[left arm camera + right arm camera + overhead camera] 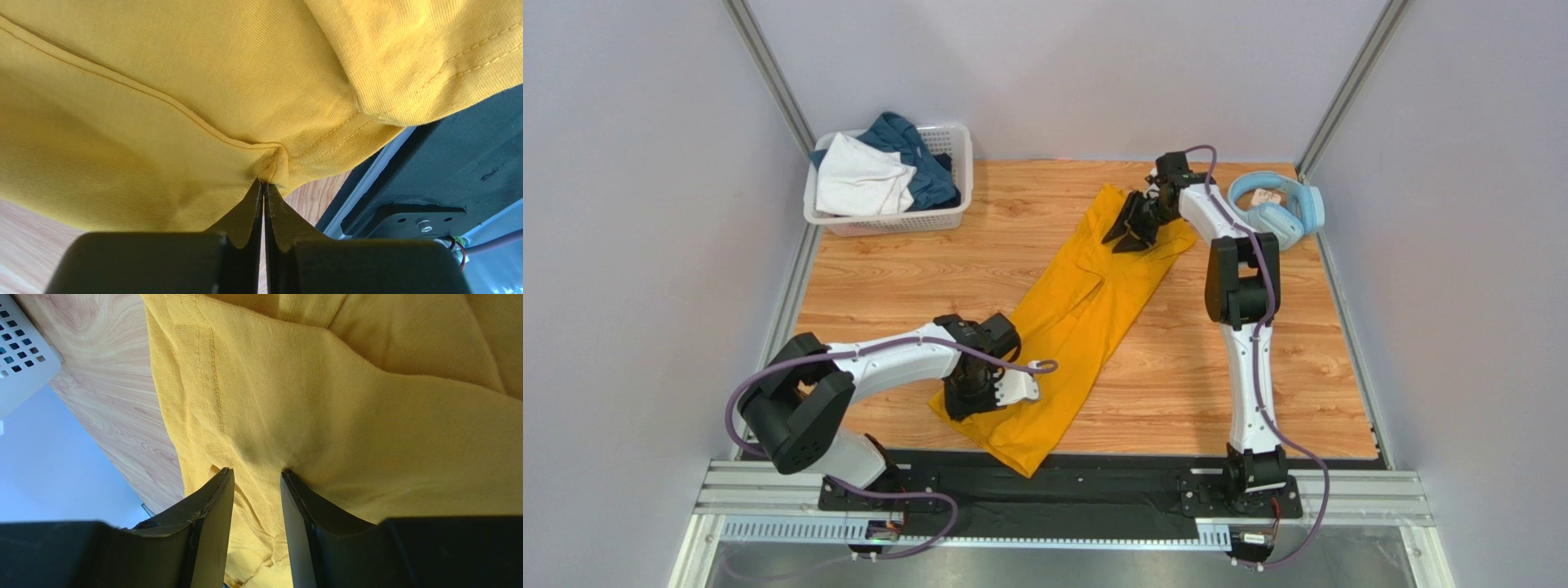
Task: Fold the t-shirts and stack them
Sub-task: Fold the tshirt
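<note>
A long mustard-yellow t-shirt (pixel 1087 306) lies diagonally across the wooden table, folded into a narrow strip. My left gripper (pixel 979 398) is at the strip's near left edge. In the left wrist view it (pixel 264 182) is shut on a pinch of the yellow hem (pixel 276 160). My right gripper (pixel 1133 229) is over the far end of the shirt. Its fingers (pixel 256 473) stand open, tips pressed down on the yellow cloth (pixel 344 410), which runs on between them. A white garment (pixel 860 178) and a dark teal one (pixel 918 153) lie in the basket.
The white lattice basket (pixel 891 222) stands at the back left corner, and its corner (pixel 18 355) shows in the right wrist view. Light-blue headphones (pixel 1277 206) lie at the back right, next to the right arm. The black base plate (pixel 454 159) lies just in front of the shirt's near end.
</note>
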Robot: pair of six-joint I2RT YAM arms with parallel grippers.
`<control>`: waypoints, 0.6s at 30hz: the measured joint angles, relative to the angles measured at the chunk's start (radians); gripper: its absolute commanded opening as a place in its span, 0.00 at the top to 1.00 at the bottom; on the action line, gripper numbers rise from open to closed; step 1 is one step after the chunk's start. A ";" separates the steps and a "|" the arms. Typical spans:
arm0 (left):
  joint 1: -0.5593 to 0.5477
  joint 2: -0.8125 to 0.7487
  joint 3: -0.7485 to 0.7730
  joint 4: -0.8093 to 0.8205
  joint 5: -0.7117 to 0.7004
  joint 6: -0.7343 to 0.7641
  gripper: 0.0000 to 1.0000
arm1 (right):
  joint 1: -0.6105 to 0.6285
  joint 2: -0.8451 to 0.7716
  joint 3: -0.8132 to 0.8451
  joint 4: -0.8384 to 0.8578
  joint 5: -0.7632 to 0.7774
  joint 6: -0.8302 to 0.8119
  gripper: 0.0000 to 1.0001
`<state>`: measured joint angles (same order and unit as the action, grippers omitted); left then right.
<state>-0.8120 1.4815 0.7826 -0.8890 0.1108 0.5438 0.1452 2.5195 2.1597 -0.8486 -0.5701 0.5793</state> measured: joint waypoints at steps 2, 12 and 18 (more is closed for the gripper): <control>0.000 0.002 0.006 0.000 0.001 0.001 1.00 | 0.000 0.000 0.000 0.000 0.000 0.000 0.59; 0.000 0.014 0.025 -0.003 -0.002 0.005 1.00 | 0.000 0.000 -0.003 0.002 -0.003 0.000 0.60; 0.000 -0.008 0.024 -0.008 -0.052 0.035 1.00 | 0.000 0.000 -0.003 0.002 -0.005 -0.001 0.61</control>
<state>-0.8124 1.4734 0.8062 -0.8970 0.0589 0.5793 0.1452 2.5195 2.1567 -0.8463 -0.5747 0.5785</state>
